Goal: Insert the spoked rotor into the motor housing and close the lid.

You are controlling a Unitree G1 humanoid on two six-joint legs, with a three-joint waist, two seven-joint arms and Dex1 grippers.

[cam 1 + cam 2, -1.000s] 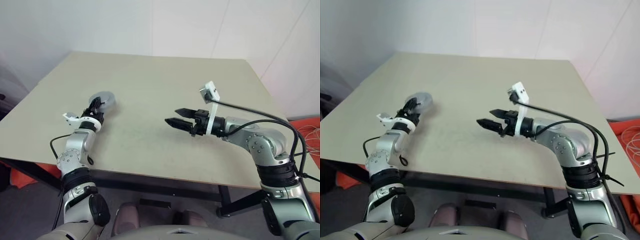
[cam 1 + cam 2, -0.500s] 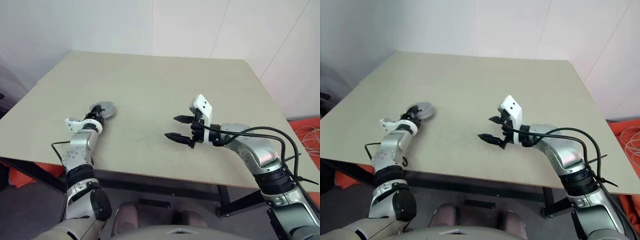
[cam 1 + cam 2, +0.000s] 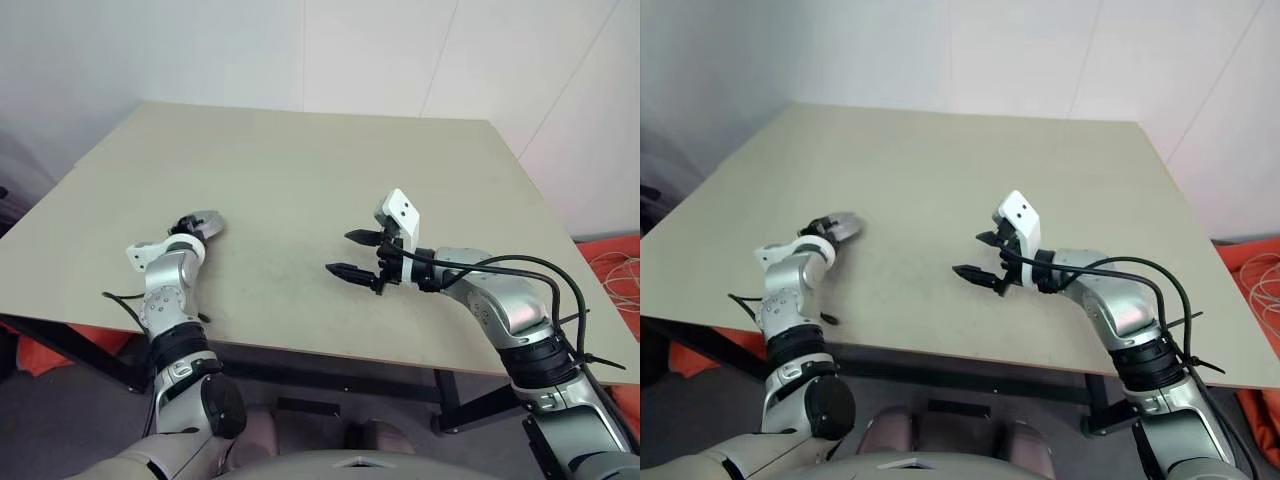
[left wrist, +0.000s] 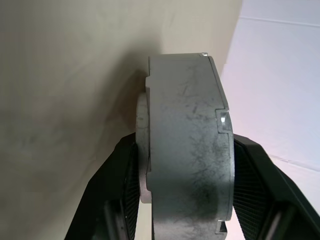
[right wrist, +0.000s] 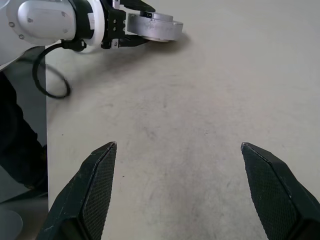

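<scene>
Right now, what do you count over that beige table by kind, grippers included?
round grey metal puck: 1
black two-fingered grippers: 2, the left gripper and the right gripper
beige table: 1
Total: 4

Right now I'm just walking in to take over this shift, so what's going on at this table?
The robot's left pincer is clamped on a round grey metal puck, a finger on each flat face, holding it on edge. That puck is down at the beige table, near its left side; whether it rests on it I can't tell. The right pincer is open with nothing between its fingers, over the middle of the tabletop, pointing toward the left one.
</scene>
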